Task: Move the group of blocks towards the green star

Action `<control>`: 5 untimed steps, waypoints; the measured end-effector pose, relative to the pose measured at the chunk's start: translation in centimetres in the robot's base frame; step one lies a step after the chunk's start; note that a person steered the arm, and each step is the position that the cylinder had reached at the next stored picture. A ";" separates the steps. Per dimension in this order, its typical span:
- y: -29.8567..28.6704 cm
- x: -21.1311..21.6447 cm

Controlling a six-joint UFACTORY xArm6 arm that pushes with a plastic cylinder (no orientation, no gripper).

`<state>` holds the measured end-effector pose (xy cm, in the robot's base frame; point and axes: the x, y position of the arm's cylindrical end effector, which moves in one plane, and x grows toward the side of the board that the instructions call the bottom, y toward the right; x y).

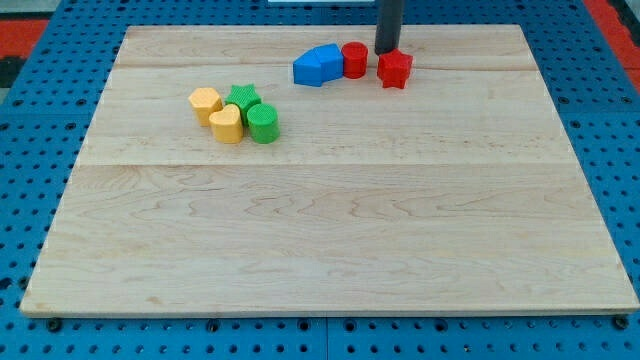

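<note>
The green star lies at the upper left of the wooden board, packed together with a yellow hexagon, a yellow heart-shaped block and a green cylinder. A second group lies near the view's top: a blue block, possibly two pieces side by side, a red cylinder touching its right end, and a red star a little further right. My tip stands just behind the red star, between it and the red cylinder, close to both.
The wooden board rests on a blue pegboard surface. The blue-and-red group lies close to the board's top edge.
</note>
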<state>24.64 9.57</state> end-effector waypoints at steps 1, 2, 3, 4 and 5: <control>1.7 0.0; 2.5 0.0; 2.6 0.0; 2.6 0.1; 2.6 0.3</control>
<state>24.92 12.20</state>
